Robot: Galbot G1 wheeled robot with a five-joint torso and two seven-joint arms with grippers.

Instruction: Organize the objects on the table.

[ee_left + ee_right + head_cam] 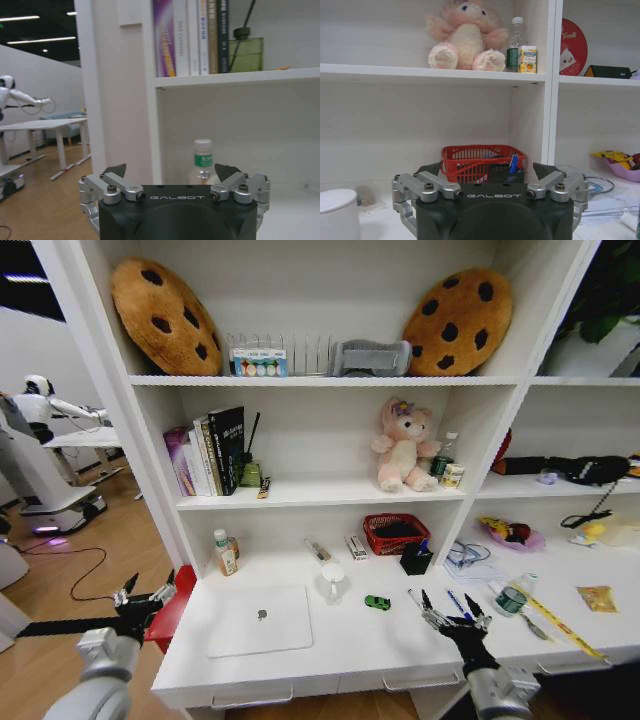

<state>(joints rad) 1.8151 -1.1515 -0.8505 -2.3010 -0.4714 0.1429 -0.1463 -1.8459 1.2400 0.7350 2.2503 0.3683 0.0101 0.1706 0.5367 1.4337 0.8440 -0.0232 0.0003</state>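
Note:
On the white table point(330, 645) a slim silver laptop point(260, 620) lies shut at the left. A tiny green toy car point(377, 602) sits near the middle, pens point(457, 602) lie to its right, and an orange-yellow snack packet point(598, 598) rests at the far right. My left gripper point(150, 586) hangs open just off the table's left end, with nothing between its fingers point(117, 170). Over the table's front right, my right gripper point(445, 604) is open and empty, beside the pens. From the right wrist, the open fingers point(546, 170) face the red basket point(480, 159).
Against the back wall stand a small bottle point(224, 552) point(201, 162), a white lidded cup point(332, 578) point(337, 212), a red basket point(395, 533) and a black pen holder point(415, 558). A water bottle point(512, 597) lies right of my right gripper. Shelves above hold books point(212, 448) and a plush bear point(405, 447). A red object point(174, 606) stands by the table's left end.

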